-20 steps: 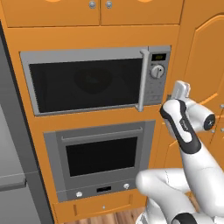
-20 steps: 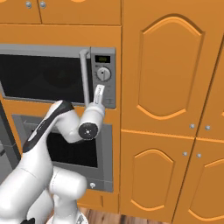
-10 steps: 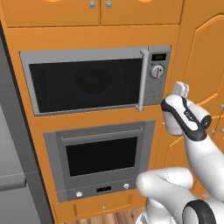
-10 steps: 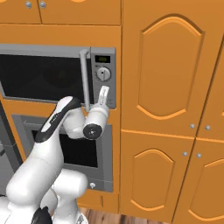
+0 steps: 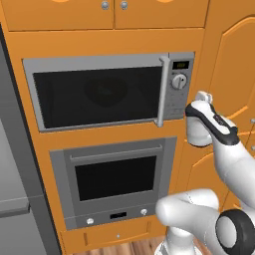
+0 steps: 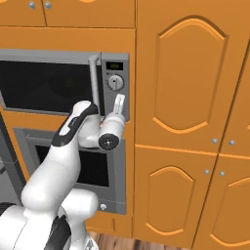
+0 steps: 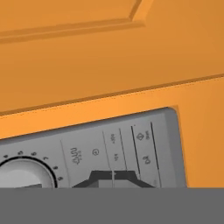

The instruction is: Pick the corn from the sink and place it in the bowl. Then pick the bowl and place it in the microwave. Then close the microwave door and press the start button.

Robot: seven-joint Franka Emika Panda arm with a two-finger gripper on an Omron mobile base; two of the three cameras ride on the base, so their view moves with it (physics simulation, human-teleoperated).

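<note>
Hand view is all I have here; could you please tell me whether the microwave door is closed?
Observer: Yes. In the left base view the microwave door sits flush in its frame, with its upright handle beside the control panel.
Operator: Thank you. Where does the tool stand against that panel?
Observer: In the right base view the shut tool points at the panel's lower part, just under the round dial. I cannot tell whether it touches.
Operator: And what sits under that door?
Observer: An oven with a horizontal handle, its own door shut.
</note>
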